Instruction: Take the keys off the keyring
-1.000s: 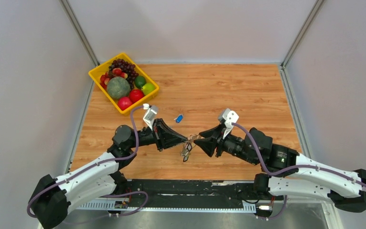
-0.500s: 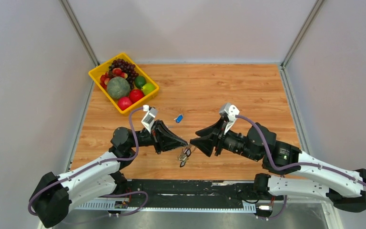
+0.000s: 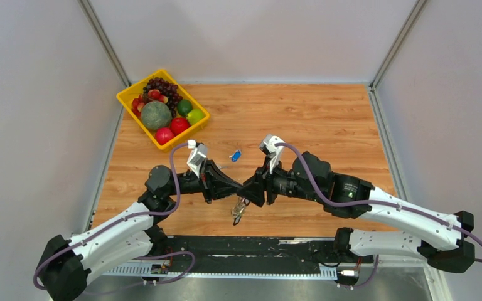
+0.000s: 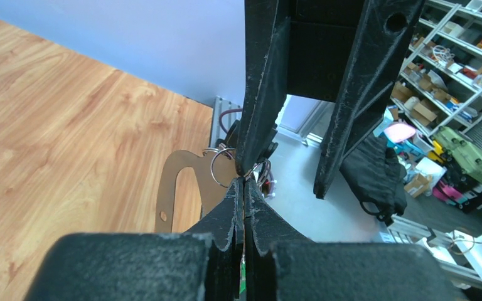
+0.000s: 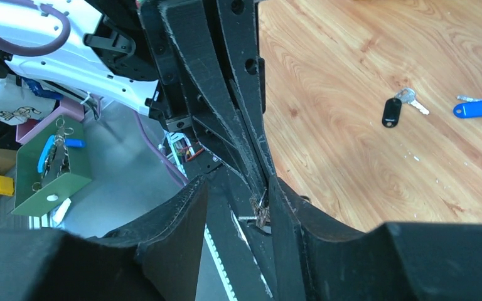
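Long links in white glossy plastic shells (image 3: pixel 110 233); black matte joint housings (image 3: pixel 161 180); one thin purple cable (image 3: pixel 174 164) runs along each arm, base to wrist; small white angular camera bracket (image 3: pixel 196 155) on each wrist; left gripper (image 4: pixel 243 183) and right gripper (image 5: pixel 238 185) are black tapered wedges; fingers (image 4: pixel 265 94) have a grainy printed texture, pale scuffed edges and round through-holes (image 4: pixel 396 22); right forearm's black cylindrical motor (image 3: pixel 350 186) bears a small pale marking.

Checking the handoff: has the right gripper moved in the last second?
Yes. The right gripper moved left, closer to the blue-tagged key, and now meets the left gripper.
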Action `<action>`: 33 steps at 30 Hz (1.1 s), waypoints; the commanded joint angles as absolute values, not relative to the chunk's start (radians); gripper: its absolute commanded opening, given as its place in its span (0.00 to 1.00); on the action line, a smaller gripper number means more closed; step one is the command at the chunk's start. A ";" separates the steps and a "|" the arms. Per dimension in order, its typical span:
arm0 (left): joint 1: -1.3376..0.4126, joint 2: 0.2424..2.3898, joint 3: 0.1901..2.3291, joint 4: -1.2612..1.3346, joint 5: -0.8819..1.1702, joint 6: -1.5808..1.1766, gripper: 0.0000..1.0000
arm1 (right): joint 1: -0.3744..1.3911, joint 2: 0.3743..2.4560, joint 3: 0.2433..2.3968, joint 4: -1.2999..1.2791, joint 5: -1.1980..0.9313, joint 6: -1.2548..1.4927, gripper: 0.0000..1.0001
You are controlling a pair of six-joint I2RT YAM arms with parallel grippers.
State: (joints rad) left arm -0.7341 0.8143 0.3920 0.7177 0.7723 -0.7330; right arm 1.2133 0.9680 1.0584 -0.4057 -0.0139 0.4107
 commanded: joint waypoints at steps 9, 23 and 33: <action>-0.732 0.751 0.444 0.630 0.724 -0.613 0.00 | 1.171 0.968 1.094 -0.478 -0.068 0.471 0.40; -0.733 0.751 0.445 0.635 0.722 -0.618 0.00 | 1.169 0.987 1.074 -0.484 -0.080 0.459 0.18; -0.732 0.738 0.436 0.638 0.712 -0.628 0.00 | 1.131 0.963 1.059 -0.493 -0.093 0.493 0.00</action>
State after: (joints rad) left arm -0.7341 0.7631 0.3985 0.5877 0.7277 -0.6300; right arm 1.1538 0.9833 1.0645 -0.4854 -0.0525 0.4515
